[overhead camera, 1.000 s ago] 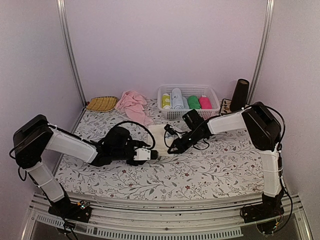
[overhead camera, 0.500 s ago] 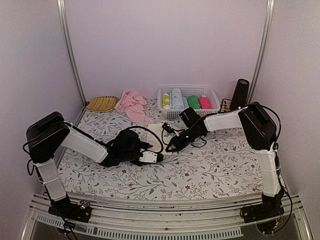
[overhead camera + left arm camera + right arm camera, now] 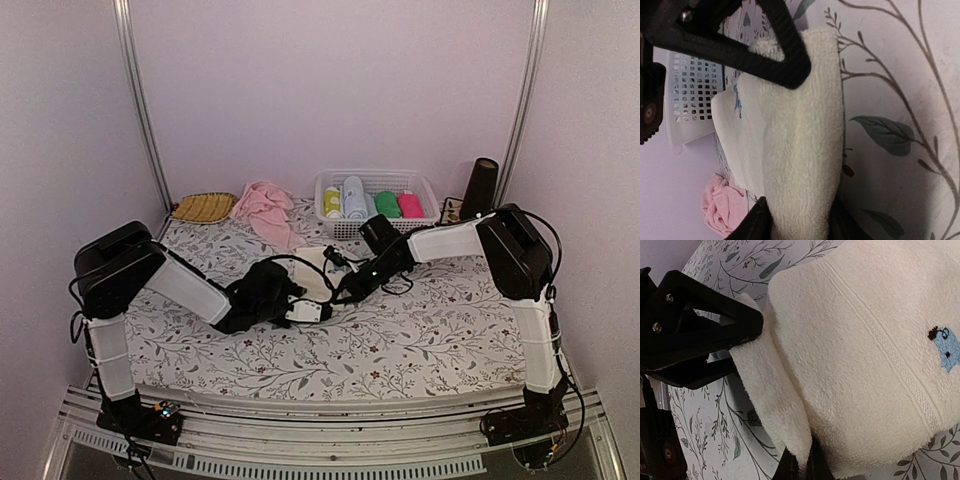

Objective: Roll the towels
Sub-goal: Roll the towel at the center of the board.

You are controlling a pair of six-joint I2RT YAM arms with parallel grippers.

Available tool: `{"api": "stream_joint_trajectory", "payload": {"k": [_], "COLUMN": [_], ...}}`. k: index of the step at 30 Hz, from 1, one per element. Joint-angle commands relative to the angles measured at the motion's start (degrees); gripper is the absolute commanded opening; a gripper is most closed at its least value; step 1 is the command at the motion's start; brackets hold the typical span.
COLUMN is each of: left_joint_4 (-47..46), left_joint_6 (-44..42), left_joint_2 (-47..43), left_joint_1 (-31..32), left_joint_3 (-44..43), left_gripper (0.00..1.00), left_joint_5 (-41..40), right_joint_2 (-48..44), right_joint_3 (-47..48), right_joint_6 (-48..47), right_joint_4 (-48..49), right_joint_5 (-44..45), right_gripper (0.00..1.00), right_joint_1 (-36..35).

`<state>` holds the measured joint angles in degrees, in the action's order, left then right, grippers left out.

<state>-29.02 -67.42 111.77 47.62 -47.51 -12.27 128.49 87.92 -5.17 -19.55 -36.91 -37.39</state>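
Mid-way across the floral table (image 3: 420, 330): cream towel (image 3: 320, 265), its near edge folded over into a thick roll. Pinched at a thin flap by the right gripper (image 3: 802, 465), jaws together on the cloth. Straddled at the roll by the left gripper (image 3: 800, 225), jaws pressing it from both sides. Behind, at the back wall: white basket (image 3: 370, 228) holding 4 rolls side by side, namely yellow-green roll (image 3: 332, 202), light blue roll (image 3: 354, 197), green roll (image 3: 387, 204) and magenta roll (image 3: 410, 206). Left of the basket: pink towel (image 3: 265, 208), crumpled and loose, beside a woven tray (image 3: 203, 207).
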Motion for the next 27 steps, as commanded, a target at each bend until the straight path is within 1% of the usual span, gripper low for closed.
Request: {"api": "stream_joint_trajectory", "payload": {"k": [1,5,6,7,11,13,15,17,20,22,24,26,27], "left_joint_4": [4.49,9.07,10.25,11.45,17.08,21.61,25.83,29.46,34.99,38.48,42.03,45.45,47.12], "left_joint_6": [0.18,1.27,1.77,2.23,4.74,6.40,7.92,9.00,10.42,11.35,12.71,14.10,14.79], "left_joint_2": [2.75,2.00,1.78,1.54,1.46,-0.64,-1.31,-1.83,-2.17,-2.01,-1.63,-0.98,-0.57], "left_joint_1": [0.34,0.33,0.31,0.32,-0.03,-0.77,-1.34,-2.00,-2.54,-3.05,-3.83,-4.86,-5.27], "left_joint_3": [-0.04,0.24,0.18,0.14,-1.47,-3.12,-4.87,-6.38,-8.78,-10.77,-13.45,-15.88,-17.07], "left_gripper": [0.31,0.11,0.01,0.00,0.00,0.00,0.00,0.00,0.00,0.00,0.00,0.00,0.00], "left_joint_5": [-0.91,0.97,1.53,2.23,5.50,8.25,11.02,13.58,17.35,19.48,21.87,24.22,25.32], "right_joint_2": [1.63,1.44,1.25,1.01,-1.76,-4.66,-8.39,-12.51,-18.06,-21.73,-25.33,-28.73,-30.21], "right_joint_3": [1.03,1.03,1.03,1.03,-0.06,-1.73,-4.46,-6.99,-11.28,-14.77,-19.53,-25.13,-27.89], "right_joint_6": [-1.28,-1.47,-1.51,-1.58,-1.85,-2.18,-2.46,-2.86,-3.94,-4.85,-6.46,-10.56,-13.29], "right_joint_4": [-1.84,-1.83,-1.81,-1.82,-1.75,-1.22,-0.51,0.20,1.53,3.50,6.68,11.27,13.64], "right_joint_5": [-0.14,-0.01,-0.01,-0.01,-0.10,0.95,2.68,5.09,8.74,11.78,14.40,18.31,20.04], "right_gripper": [0.03,0.03,0.03,0.05,0.18,0.31,0.40,0.47,0.53,0.59,0.61,0.63,0.63], "right_joint_1": [0.50,0.58,0.64,0.65,1.20,1.60,2.15,2.39,2.41,2.26,1.58,-0.66,-2.91]}}
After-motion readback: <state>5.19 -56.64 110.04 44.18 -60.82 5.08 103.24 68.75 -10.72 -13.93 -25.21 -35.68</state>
